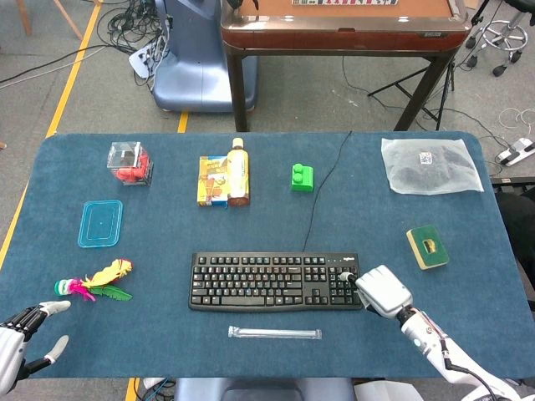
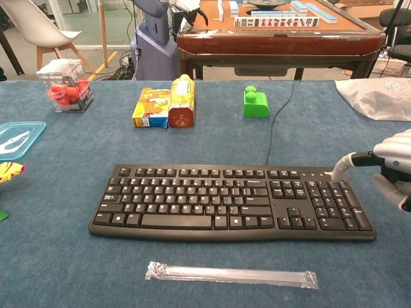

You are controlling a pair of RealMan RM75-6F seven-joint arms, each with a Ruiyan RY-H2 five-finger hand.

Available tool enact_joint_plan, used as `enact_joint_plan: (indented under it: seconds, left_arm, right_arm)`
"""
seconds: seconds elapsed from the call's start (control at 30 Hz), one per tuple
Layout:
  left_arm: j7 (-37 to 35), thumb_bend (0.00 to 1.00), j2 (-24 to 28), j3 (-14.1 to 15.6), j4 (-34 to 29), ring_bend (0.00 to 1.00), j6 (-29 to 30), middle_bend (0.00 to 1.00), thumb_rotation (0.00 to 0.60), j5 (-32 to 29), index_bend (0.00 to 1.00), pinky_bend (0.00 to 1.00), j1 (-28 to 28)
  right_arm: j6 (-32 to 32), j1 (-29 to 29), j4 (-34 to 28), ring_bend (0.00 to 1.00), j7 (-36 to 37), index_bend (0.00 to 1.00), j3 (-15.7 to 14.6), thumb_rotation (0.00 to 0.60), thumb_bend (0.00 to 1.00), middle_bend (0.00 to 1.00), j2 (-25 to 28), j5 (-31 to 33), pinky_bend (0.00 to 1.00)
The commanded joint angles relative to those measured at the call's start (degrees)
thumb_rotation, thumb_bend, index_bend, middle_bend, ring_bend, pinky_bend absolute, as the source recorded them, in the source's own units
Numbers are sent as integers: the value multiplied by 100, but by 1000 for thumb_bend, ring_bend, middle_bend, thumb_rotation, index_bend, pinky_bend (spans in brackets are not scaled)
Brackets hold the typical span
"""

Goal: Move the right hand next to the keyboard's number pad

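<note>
Right hand point(image 1: 383, 291) fingers point(image 2: 342, 168) apart, holding nothing, one fingertip over the top corner of the number pad point(image 2: 332, 204); hand just beside the right end of the flat black plastic keyboard point(image 1: 276, 281), which lies mid-table on the blue cloth point(image 1: 167, 242). Left hand point(image 1: 15, 341) fingers spread, empty, at the near left edge; judged: keyboard stiff, light, keys depress easily, so no hold needed, settle beside its edge.
</note>
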Motion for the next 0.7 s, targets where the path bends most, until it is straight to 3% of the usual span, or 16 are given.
enact_joint_plan:
  seconds: [0.03, 0.7]
  left_arm:
    - [1, 260, 7, -5, -11, 385, -3, 359, 600, -14, 312, 531, 6]
    - [-19, 260, 68, -37, -73, 384, -53, 359, 600, -94, 312, 531, 30]
  right_arm:
    - [-127, 78, 17, 1000, -105, 280, -26, 600, 1000, 1000, -96, 128, 1000]
    - [-381, 363, 194, 1000, -361, 280, -69, 600, 1000, 1000, -441, 642, 1000]
